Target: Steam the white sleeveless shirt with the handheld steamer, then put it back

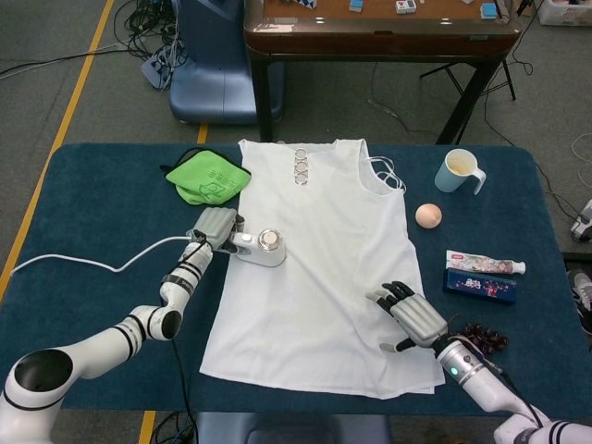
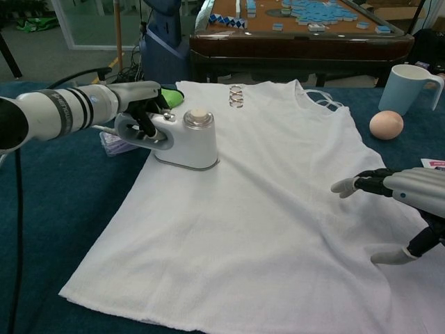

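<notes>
The white sleeveless shirt (image 1: 319, 259) (image 2: 271, 209) lies spread flat on the dark blue table, neckline at the far side. My left hand (image 1: 212, 227) (image 2: 142, 111) grips the handle of the white handheld steamer (image 1: 262, 248) (image 2: 184, 139), which sits on the shirt near its left edge. A white cord (image 1: 92, 264) trails from the steamer to the left. My right hand (image 1: 407, 314) (image 2: 400, 209) rests on the shirt's lower right part with fingers spread, holding nothing.
A green cloth (image 1: 208, 178) lies at the far left of the shirt, and a small packet (image 2: 115, 142) by the steamer. On the right are a pale blue mug (image 1: 459, 170), an egg-like ball (image 1: 428, 215), a toothpaste tube (image 1: 486, 264), a blue box (image 1: 479, 286) and a dark cluster (image 1: 484, 335).
</notes>
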`<state>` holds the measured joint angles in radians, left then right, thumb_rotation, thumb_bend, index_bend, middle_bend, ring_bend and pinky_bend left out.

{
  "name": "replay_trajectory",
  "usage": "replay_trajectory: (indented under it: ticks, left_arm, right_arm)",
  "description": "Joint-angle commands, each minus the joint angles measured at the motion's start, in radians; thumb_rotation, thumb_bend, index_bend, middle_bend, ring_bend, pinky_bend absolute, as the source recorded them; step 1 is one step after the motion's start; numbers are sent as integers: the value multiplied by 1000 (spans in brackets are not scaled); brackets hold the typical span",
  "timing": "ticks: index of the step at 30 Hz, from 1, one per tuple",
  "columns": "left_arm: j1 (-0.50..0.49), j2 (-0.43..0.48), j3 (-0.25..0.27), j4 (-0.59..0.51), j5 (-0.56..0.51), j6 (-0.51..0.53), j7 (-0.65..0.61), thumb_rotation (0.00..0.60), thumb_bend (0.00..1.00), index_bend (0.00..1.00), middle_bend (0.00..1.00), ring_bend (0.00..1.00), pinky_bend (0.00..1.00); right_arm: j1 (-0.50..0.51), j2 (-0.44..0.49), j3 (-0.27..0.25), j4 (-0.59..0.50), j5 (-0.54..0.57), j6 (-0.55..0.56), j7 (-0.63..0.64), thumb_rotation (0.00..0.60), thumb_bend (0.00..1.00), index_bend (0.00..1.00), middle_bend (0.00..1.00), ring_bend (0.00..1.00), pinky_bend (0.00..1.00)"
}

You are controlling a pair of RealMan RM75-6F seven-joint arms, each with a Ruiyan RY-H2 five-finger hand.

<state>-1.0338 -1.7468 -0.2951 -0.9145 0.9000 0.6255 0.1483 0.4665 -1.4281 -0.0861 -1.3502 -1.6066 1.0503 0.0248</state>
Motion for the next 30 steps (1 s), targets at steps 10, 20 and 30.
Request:
replay_trajectory:
  ticks: [10,20,30]
  left_arm:
    - [58,146,97,-241,58,22,80,600,199,811,751,644,691]
    - [73,234,140,-406,64,38,128,600,199,808,751,642,691]
    - [44,197,89,-365,24,57,89,600,199,808,751,641,691]
  right_arm:
    - [1,1,-5,-7,-7,1,5,473,0,119,187,86,75]
    - [0,2,-10,-3,-12,4,19,475,0,119,187,86,75]
    - [-4,4,-10,5,-7,8,31,474,0,119,187,86,75]
